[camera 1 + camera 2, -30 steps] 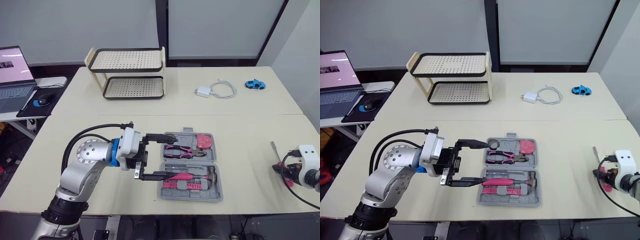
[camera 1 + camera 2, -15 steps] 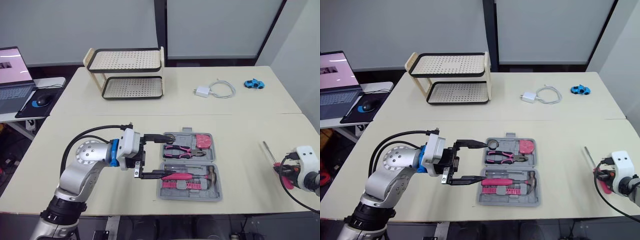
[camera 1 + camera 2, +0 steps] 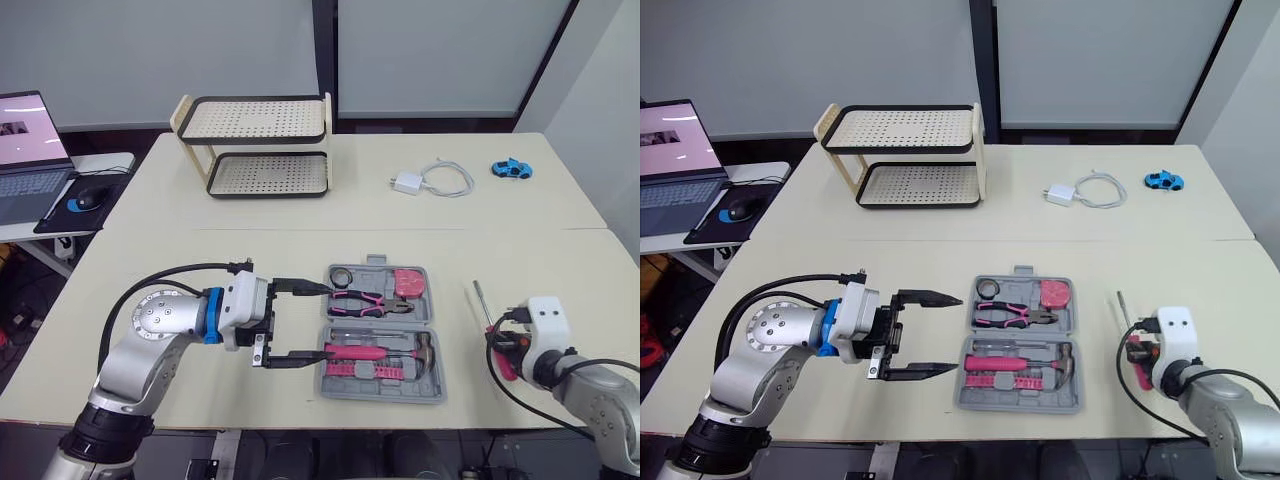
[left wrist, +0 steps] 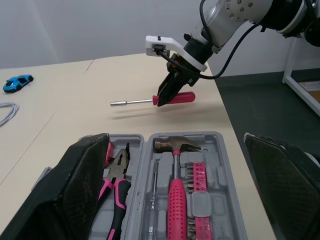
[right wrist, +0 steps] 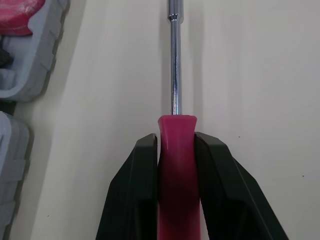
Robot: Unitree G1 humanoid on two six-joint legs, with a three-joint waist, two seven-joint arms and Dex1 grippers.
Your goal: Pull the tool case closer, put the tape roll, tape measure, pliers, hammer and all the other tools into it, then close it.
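One item looks unpacked: the screwdriver (image 5: 174, 75), pinched by its pink handle in your right tool (image 5: 175, 142) and held above the desk at 3 o'clock from the tool case (image 3: 378, 395), shaft pointing roughly to 12. The case lies open mid-desk with the hammer (image 3: 375, 352) and pliers (image 3: 365, 302) seated.

Likely trouble is the long shaft snagging the rim as it leads in, which would shove the case or twist the handle in the pinch.

Your left tool (image 3: 956, 333), spread and empty, sits just beside the case at 9 o'clock. Against a second ago, the right tool is closer to the case and the left has backed off it.
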